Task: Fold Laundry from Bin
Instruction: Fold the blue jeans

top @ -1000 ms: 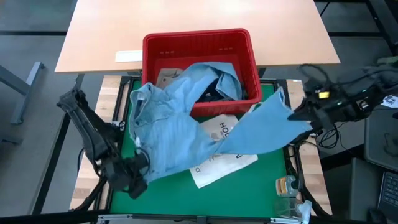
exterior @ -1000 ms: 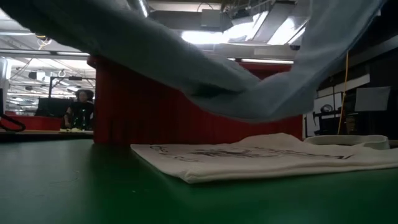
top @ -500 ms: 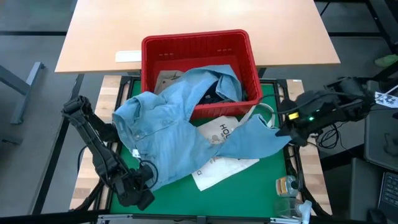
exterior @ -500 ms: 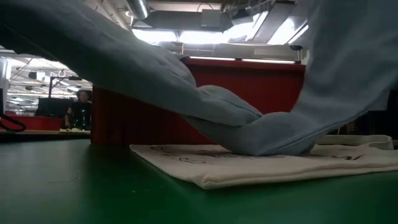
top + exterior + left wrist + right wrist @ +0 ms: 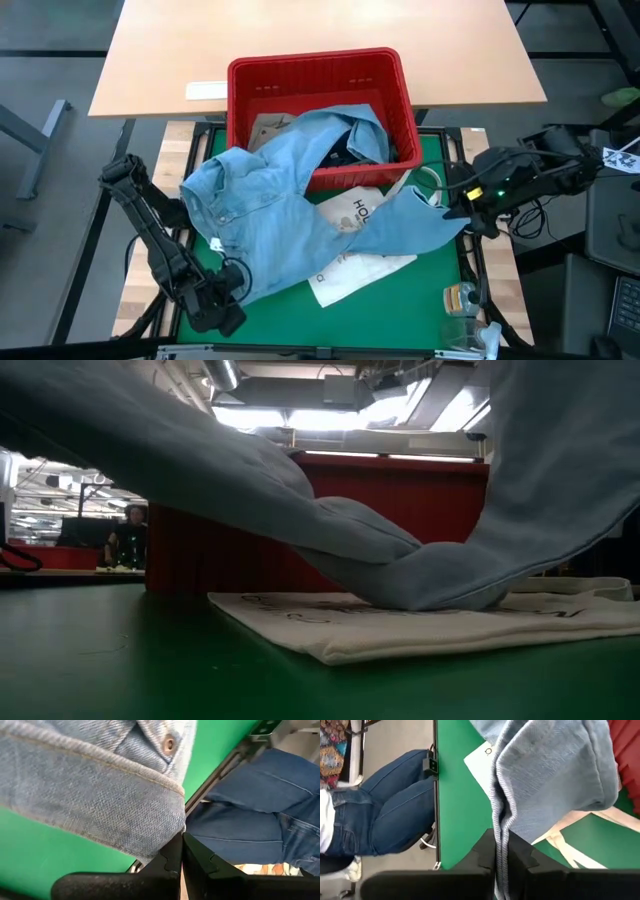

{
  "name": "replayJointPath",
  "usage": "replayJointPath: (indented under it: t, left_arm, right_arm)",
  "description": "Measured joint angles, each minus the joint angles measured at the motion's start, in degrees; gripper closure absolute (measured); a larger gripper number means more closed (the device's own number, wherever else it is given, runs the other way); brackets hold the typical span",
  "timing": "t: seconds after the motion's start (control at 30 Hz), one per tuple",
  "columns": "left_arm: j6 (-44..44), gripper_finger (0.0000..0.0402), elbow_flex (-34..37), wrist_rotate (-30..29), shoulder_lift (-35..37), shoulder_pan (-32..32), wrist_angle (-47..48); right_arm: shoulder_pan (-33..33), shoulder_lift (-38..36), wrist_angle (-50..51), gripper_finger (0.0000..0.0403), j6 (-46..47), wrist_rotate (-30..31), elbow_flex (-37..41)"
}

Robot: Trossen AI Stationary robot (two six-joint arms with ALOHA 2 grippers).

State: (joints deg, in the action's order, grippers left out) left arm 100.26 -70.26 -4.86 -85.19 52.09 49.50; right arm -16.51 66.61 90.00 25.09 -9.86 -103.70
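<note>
High view: a light blue denim shirt (image 5: 290, 210) spreads across the middle of the frame, one end draped over the front rim of the red bin (image 5: 315, 75) at upper centre, the rest lying over a white tote bag (image 5: 360, 262) on the green worktop (image 5: 400, 310). At lower left, the left gripper (image 5: 222, 300) is clenched on the shirt's hem. At right of centre, the right gripper (image 5: 455, 210) pinches another edge of the same shirt. Dark garments (image 5: 350, 150) sit inside the bin. Both wrist views show a seated person's jeans (image 5: 395, 815) beside the worktop.
</note>
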Motion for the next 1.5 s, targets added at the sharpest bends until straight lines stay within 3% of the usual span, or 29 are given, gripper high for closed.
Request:
replayJointPath:
  t: [0.33,0.53,0.87,1.1,1.33,1.5]
  left_arm:
    - [9.6,0.0402,0.0,6.4,0.0,2.2,1.4]
    - [10.6,0.0397,0.0,6.1,0.0,2.4,1.5]
    - [10.3,0.0297,0.0,5.8,0.0,2.4,1.2]
    - [10.6,0.0282,0.0,6.2,0.0,3.0,0.7]
    - [23.4,0.0282,0.0,23.0,0.0,3.2,1.2]
    - [31.0,0.0282,0.0,26.9,0.0,3.2,1.1]
  right_arm:
    - [0.0,0.0,0.0,0.039,-6.4,-15.8,0.0]
    - [0.0,0.0,0.0,0.0385,-6.0,-13.8,0.0]
    - [0.0,0.0,0.0,0.0383,-6.2,-11.7,0.0]
    - [0.0,0.0,0.0,0.039,-6.5,-11.0,0.0]
    - [0.0,0.0,0.0,0.0386,-7.4,-10.7,0.0]
    - [0.0,0.0,0.0,0.0387,-7.4,-10.6,0.0]
